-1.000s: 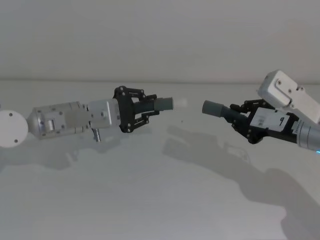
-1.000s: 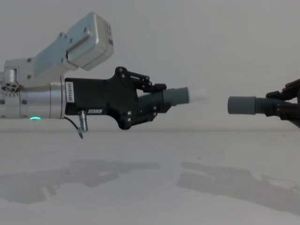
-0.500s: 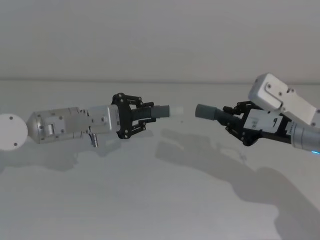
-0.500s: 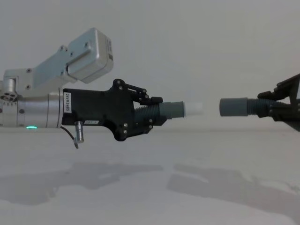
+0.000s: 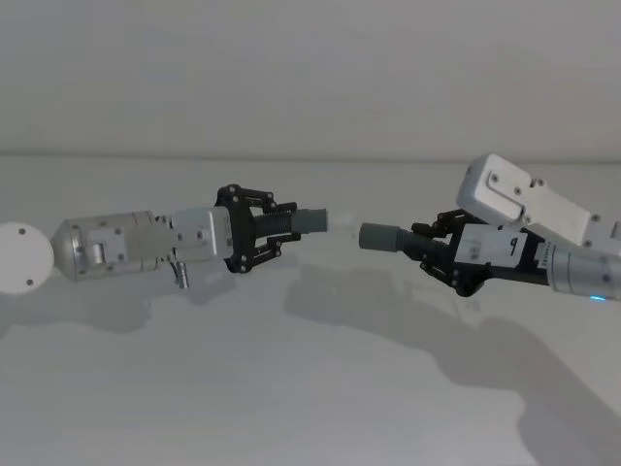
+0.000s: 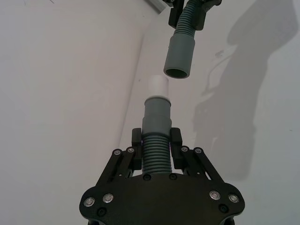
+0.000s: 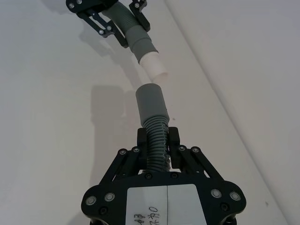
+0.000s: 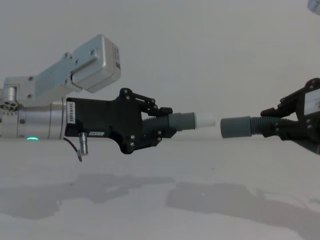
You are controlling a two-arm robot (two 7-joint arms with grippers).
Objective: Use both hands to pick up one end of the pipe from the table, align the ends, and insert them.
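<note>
Now aligning: I see left gripper [image 8: 161,128] clamping white-tipped hose [image 8: 192,121], right gripper [image 8: 281,126] clamping plain-cuffed hose [image 8: 237,127]. Next: correct slight offset, push together.

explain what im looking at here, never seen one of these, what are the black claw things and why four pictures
It is a two-armed robot, seen by four cameras at one moment: one on its head, one on its chest, and one on each wrist looking along its own claw. The claws are grippers. The left gripper is shut on a short ribbed hose whose grey cuff ends in a narrower white tip. The right gripper is shut on another hose with a plain grey cuff. Both hoses are held in the air above a white table. The two ends face each other with a small gap between them, not yet joined.
</note>
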